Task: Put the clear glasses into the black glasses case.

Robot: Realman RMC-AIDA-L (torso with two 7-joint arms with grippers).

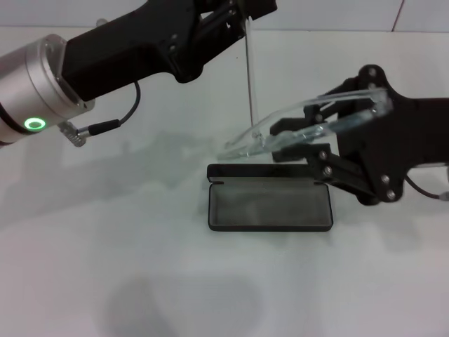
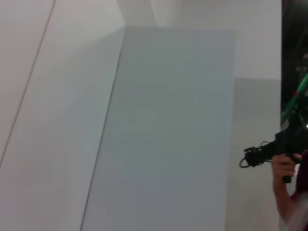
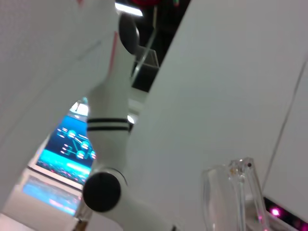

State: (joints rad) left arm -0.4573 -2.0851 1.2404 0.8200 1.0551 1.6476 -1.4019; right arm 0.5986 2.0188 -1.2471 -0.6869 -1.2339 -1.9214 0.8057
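Found the black glasses case point(image 1: 270, 207) lying open on the white table point(image 1: 105, 246), grey lining up, lid standing along its far edge. Saw the clear glasses point(image 1: 309, 126) in the air just above and behind that lid, tilted, pinched in the right gripper point(image 1: 309, 133), jaws closed narrow on the frame. Saw one temple pointing straight up from above the case into the left gripper point(image 1: 235, 17); could not tell whether that one gripped it or merely sat by it.

Judged the step as folding and lowering. Needed the upright temple folded flat first, then the frame levelled, lined up with the case's long sides and brought down forward of the lid. Risked catching the lid or the near rim otherwise.

Beyond the case, noted only plain white panels, a white robot arm point(image 3: 110, 144), a blue screen point(image 3: 67, 144), and a person's hand point(image 2: 284, 166) holding a black device.
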